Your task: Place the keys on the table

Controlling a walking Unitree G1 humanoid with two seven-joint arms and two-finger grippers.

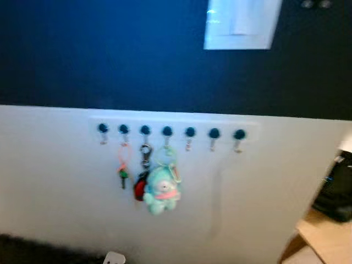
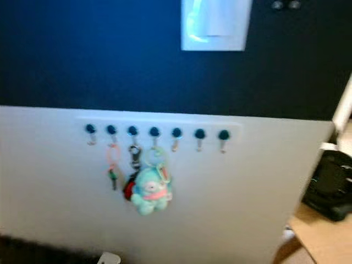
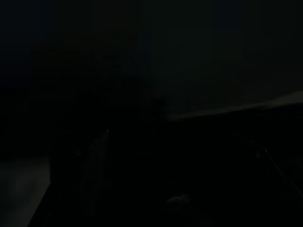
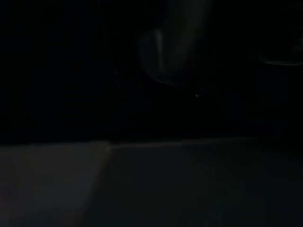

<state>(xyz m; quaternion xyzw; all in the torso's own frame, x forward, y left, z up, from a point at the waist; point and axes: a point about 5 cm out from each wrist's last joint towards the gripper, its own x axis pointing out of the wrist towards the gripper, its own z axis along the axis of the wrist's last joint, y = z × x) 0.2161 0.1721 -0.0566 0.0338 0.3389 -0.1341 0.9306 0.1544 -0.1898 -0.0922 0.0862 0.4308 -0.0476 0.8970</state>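
Low at the frame's bottom edge, nearest the head camera, sits a small white object (image 1: 114, 257) too blurred to identify, against a dark strip of floor. Above it rises a pale off-white lower wall panel (image 1: 55, 187), topped by a dark navy upper wall (image 1: 82, 49) carrying a white rectangular plate (image 1: 240, 23). Along the top of the pale panel runs a white rail of seven dark blue round pegs with small metal hooks (image 1: 167, 131).

Three bunches hang side by side from the second, third and fourth pegs: a small key on an orange loop with a green tag (image 1: 123, 165), a red fob on a metal clip (image 1: 141, 184), and keys on a ring with a mint-green plush toy wearing a pink band (image 1: 162, 190), the plush overlapping the red fob. At the right edge a light wooden table (image 1: 324, 236) carries a black object (image 1: 336, 190).

Both wrist views are nearly black, so whether the left gripper or right gripper has its fingers open or closed cannot be told.

Judging by looks, the plush bunch is light, soft and floppy; it would swing and squash if pinched. Better to grip the ring or strap just under the hook, lift it clear, then carry it to the table
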